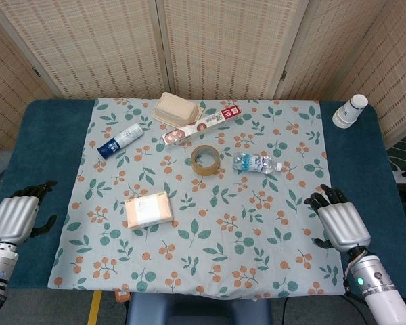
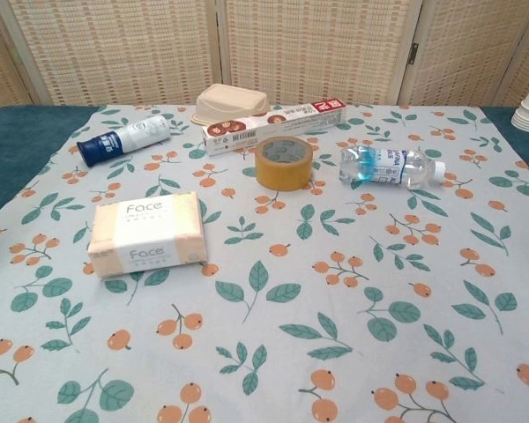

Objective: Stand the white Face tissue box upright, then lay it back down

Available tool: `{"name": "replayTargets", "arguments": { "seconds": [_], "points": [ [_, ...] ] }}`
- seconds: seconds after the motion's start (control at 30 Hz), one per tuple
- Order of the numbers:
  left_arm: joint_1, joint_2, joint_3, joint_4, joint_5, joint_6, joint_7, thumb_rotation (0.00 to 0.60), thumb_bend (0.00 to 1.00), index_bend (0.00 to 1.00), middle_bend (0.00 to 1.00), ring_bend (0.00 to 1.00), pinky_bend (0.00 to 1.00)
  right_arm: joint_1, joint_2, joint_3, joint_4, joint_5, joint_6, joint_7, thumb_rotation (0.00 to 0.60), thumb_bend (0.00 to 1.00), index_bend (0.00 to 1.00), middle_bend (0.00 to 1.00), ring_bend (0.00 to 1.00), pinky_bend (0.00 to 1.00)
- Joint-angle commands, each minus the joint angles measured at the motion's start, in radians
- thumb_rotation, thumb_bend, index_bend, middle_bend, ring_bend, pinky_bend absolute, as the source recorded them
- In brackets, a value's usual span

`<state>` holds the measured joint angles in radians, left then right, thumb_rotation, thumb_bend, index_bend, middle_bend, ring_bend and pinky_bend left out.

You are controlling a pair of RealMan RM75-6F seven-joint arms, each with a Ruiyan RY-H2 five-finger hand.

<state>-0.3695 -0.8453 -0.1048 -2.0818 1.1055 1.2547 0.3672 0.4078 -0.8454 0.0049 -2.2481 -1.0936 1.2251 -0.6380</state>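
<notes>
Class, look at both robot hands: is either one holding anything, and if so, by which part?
Nothing is held. The left hand and right hand hover near the table's edges; the tissue box lies flat, untouched.

Upper centre I see a beige lidded container (image 1: 177, 109) touching a long red-and-white box (image 1: 204, 124), a tape roll (image 1: 206, 160) below, a water bottle (image 1: 256, 163) lying right, a blue-capped tube (image 1: 120, 141) left, and paper cups (image 1: 350, 111) stacked upper right.

Left hand (image 1: 15, 217) and right hand (image 1: 342, 224) hover above the table, empty, fingers slightly apart.
</notes>
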Motion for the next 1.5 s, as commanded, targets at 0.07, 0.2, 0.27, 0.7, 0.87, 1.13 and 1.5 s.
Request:
{"name": "replayTargets", "arguments": {
  "seconds": [0.07, 0.2, 0.27, 0.7, 0.87, 1.13, 1.5],
  "points": [
    [-0.003, -0.002, 0.0, 0.001, -0.002, -0.004, 0.004, 0.6, 0.35, 0.16, 0.25, 0.22, 0.28, 0.001, 0.0, 0.0, 0.003, 0.001, -0.003, 0.002, 0.6, 0.07, 0.27, 0.19, 0.05, 0.1],
    [0.001, 0.0, 0.002, -0.003, 0.005, 0.003, 0.007, 0.6, 0.35, 0.16, 0.25, 0.22, 0.28, 0.0, 0.002, -0.001, 0.001, -0.001, -0.005, 0.004, 0.6, 0.07, 0.27, 0.19, 0.05, 0.1],
    [0.005, 0.001, 0.003, -0.004, 0.008, 0.007, 0.002, 0.6, 0.35, 0.16, 0.25, 0.22, 0.28, 0.001, 0.0, -0.001, -0.002, -0.003, -0.007, 0.004, 0.6, 0.07, 0.27, 0.19, 0.05, 0.1],
    [0.003, -0.012, 0.001, 0.014, 0.021, 0.007, -0.004, 0.6, 0.35, 0.16, 0.25, 0.22, 0.29, 0.004, -0.004, 0.003, 0.001, 0.006, -0.004, -0.002, 0.6, 0.07, 0.27, 0.19, 0.05, 0.1],
    [0.028, -0.031, -0.006, -0.018, 0.083, 0.071, -0.035, 0.6, 0.35, 0.19, 0.26, 0.26, 0.32, 0.004, -0.004, -0.004, -0.013, -0.009, -0.015, 0.001, 0.6, 0.07, 0.27, 0.19, 0.05, 0.1],
    [-0.018, -0.1, -0.002, -0.157, 0.058, 0.0, 0.003, 0.6, 0.34, 0.23, 0.31, 0.31, 0.34, 0.001, 0.0, -0.016, -0.029, -0.037, -0.027, 0.007, 0.6, 0.07, 0.27, 0.19, 0.05, 0.1],
    [-0.251, -0.52, -0.059, -0.085, -0.267, 0.038, 0.476, 0.6, 0.27, 0.12, 0.31, 0.51, 0.65, -0.036, 0.087, 0.01, -0.065, -0.112, 0.028, 0.112, 0.6, 0.07, 0.27, 0.19, 0.05, 0.1]
  ]
}}
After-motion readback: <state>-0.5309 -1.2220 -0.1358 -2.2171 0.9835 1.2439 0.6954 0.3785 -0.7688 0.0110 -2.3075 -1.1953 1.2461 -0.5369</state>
